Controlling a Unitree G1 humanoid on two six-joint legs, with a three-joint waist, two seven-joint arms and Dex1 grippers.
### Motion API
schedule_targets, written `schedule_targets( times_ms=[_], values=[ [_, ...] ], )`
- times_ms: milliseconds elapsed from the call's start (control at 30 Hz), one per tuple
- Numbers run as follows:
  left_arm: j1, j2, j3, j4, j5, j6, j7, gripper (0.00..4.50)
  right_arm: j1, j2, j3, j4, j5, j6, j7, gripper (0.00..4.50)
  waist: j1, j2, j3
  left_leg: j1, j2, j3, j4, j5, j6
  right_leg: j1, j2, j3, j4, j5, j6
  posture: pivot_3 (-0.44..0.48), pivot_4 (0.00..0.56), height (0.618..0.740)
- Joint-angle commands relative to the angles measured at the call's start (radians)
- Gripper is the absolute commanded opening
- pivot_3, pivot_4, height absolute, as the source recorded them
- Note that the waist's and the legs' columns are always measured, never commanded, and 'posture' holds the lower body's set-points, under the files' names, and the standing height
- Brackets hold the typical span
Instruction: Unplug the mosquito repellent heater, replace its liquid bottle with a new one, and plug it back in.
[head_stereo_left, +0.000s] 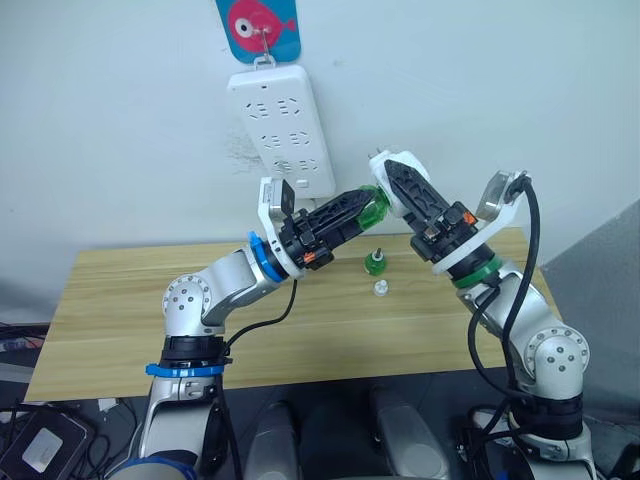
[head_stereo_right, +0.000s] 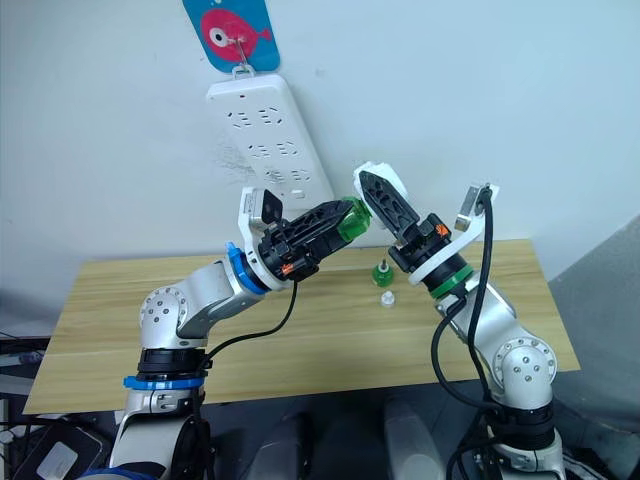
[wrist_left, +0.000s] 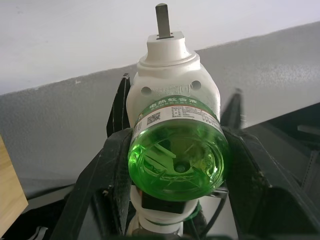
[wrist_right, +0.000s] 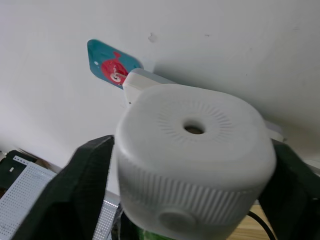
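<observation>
Above wooden table (head_stereo_left: 150, 300), right gripper (head_stereo_left: 400, 185) clamps mosquito repellent heater (wrist_right: 192, 165); left gripper (head_stereo_left: 365, 208) clamps its green bottle (wrist_left: 176, 157).

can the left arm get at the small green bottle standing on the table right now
Probably not yet: the left gripper is shut on the green bottle seated in the heater. The path down to the small bottle looks open.

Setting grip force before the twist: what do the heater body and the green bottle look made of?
Heater: apparently hard white matte plastic, with moulded ribs and a vent ring around its hole. Green bottle: likely clear glossy plastic, possibly glass; light passes through, highlights on its base, paper-looking label.
</observation>
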Motion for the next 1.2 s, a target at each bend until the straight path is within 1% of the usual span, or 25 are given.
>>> schedule_targets(
  times_ms=[33,200,267,333,400,433,500,533,567,633,700,833,867,933,1000,1067,1200],
  values=[
    [0.005,0.006,-0.011,-0.05,-0.01,0.003,-0.023,2.3,-0.011,0.0,0.005,-0.033,0.013,0.009,0.02,3.12,0.0,0.0,0.0,0.0,0.0,0.0,0.0,0.0,0.0,0.0,0.0,0.0,0.0,0.0,0.0,-0.23,0.214,0.74],
    [0.007,0.024,-0.026,-0.066,0.023,0.011,-0.052,2.3,-0.007,0.005,0.004,-0.036,0.019,0.006,0.02,3.12,0.0,0.0,0.0,0.0,0.0,0.0,0.0,0.0,0.0,0.0,0.0,0.0,0.0,0.0,0.0,-0.226,0.216,0.74],
    [0.006,0.033,-0.031,-0.057,0.001,0.021,-0.054,2.3,-0.006,0.008,0.001,-0.036,0.025,0.003,0.022,3.12,0.0,0.0,0.0,0.0,0.0,0.0,0.0,0.0,0.0,0.0,0.0,0.0,0.0,0.0,0.0,-0.226,0.216,0.74],
    [0.005,0.041,-0.03,-0.037,0.005,0.017,-0.045,2.3,-0.005,0.008,-0.001,-0.036,0.028,0.001,0.023,3.12,0.001,0.0,0.0,0.0,0.0,0.0,0.0,0.0,0.0,0.0,0.0,0.0,0.0,0.0,0.0,-0.222,0.214,0.74],
    [0.005,0.054,-0.023,-0.034,0.048,0.015,-0.067,3.03,-0.004,0.009,-0.003,-0.036,0.031,-0.002,0.024,3.12,0.001,0.0,0.0,0.0,0.0,0.0,0.0,0.0,0.0,0.0,0.0,0.0,0.0,0.0,0.0,-0.222,0.214,0.74],
    [0.01,0.071,-0.021,-0.048,0.093,0.015,-0.095,3.24,-0.003,0.009,-0.005,-0.036,0.031,-0.003,0.024,3.12,0.0,0.0,0.0,0.0,0.0,0.0,0.0,0.0,0.0,0.0,0.0,0.0,0.0,0.0,0.0,-0.222,0.214,0.74],
    [0.029,0.114,-0.018,-0.096,0.201,0.004,-0.156,3.91,0.001,0.007,-0.009,-0.04,0.033,-0.004,0.023,3.12,0.0,0.0,0.0,0.0,0.0,0.0,0.0,0.0,0.0,0.0,0.0,0.0,0.0,0.0,0.0,-0.217,0.213,0.74],
    [0.047,0.15,-0.021,-0.136,0.274,-0.008,-0.199,4.28,0.004,0.001,-0.012,-0.043,0.034,-0.002,0.023,3.12,0.0,0.0,0.0,0.0,0.0,0.0,-0.001,0.0,0.0,0.0,0.0,0.0,0.0,0.0,0.0,-0.215,0.214,0.74],
    [0.068,0.182,-0.018,-0.172,0.332,-0.022,-0.238,4.5,0.008,-0.008,-0.015,-0.047,0.034,0.003,0.024,3.12,-0.001,0.0,0.0,0.0,0.0,0.0,-0.001,0.0,0.0,0.0,0.0,0.0,0.0,0.0,0.0,-0.214,0.215,0.74],
    [0.12,0.255,-0.011,-0.248,0.453,-0.06,-0.32,4.5,0.018,-0.044,-0.024,-0.059,0.026,0.019,0.032,3.12,-0.001,0.0,0.0,0.001,0.0,0.0,-0.002,0.0,0.0,0.0,0.0,0.001,0.0,0.0,0.0,-0.205,0.218,0.74],
    [0.172,0.3,0.027,-0.298,0.533,-0.11,-0.335,4.5,0.027,-0.09,-0.034,-0.075,0.011,0.037,0.044,3.12,0.0,0.001,0.0,0.001,0.001,0.0,-0.002,0.0,0.0,0.0,0.0,0.001,0.0,0.0,0.0,-0.192,0.223,0.74],
    [0.24,0.332,0.083,-0.361,0.791,-0.315,-0.324,4.5,0.032,-0.195,-0.045,-0.108,-0.038,0.07,0.079,3.12,0.007,0.0,0.0,0.001,0.001,0.001,-0.002,0.0,0.0,0.0,0.0,0.001,0.0,0.0,0.0,-0.165,0.229,0.74],
    [0.246,0.333,0.095,-0.364,0.837,-0.355,-0.325,4.5,0.031,-0.221,-0.045,-0.115,-0.052,0.079,0.091,3.12,0.011,0.0,0.0,0.001,0.001,0.0,-0.001,0.0,0.0,0.0,0.0,0.001,0.0,0.0,0.0,-0.161,0.229,0.74],
    [0.24,0.326,0.122,-0.347,0.884,-0.401,-0.313,4.5,0.03,-0.266,-0.041,-0.129,-0.079,0.097,0.116,3.12,0.021,0.0,0.0,0.001,0.0,0.001,-0.001,0.0,0.0,0.0,0.0,0.001,0.0,0.0,0.0,-0.159,0.229,0.74],
    [0.199,0.336,0.128,-0.287,0.959,-0.456,-0.335,4.5,0.02,-0.312,-0.031,-0.148,-0.114,0.118,0.146,3.12,0.03,0.0,0.0,0.001,0.0,0.001,-0.001,0.0,0.0,0.0,0.0,0.001,-0.001,0.0,0.0,-0.149,0.229,0.74],
    [0.142,0.345,0.113,-0.206,1.038,-0.51,-0.374,4.5,0.004,-0.353,-0.017,-0.169,-0.151,0.138,0.178,3.12,0.036,0.0,0.0,0.001,0.0,0.001,-0.001,0.0,0.0,0.0,0.0,0.001,-0.001,0.0,0.0,-0.151,0.229,0.74],
    [0.041,0.34,0.07,-0.063,1.137,-0.568,-0.474,4.5,-0.025,-0.396,0.013,-0.203,-0.2,0.168,0.221,3.12,0.041,0.0,-0.001,0.001,0.0,0.001,-0.001,0.0,0.001,0.0,0.0,0.001,-0.001,0.0,0.0,-0.167,0.229,0.74]
  ],
)
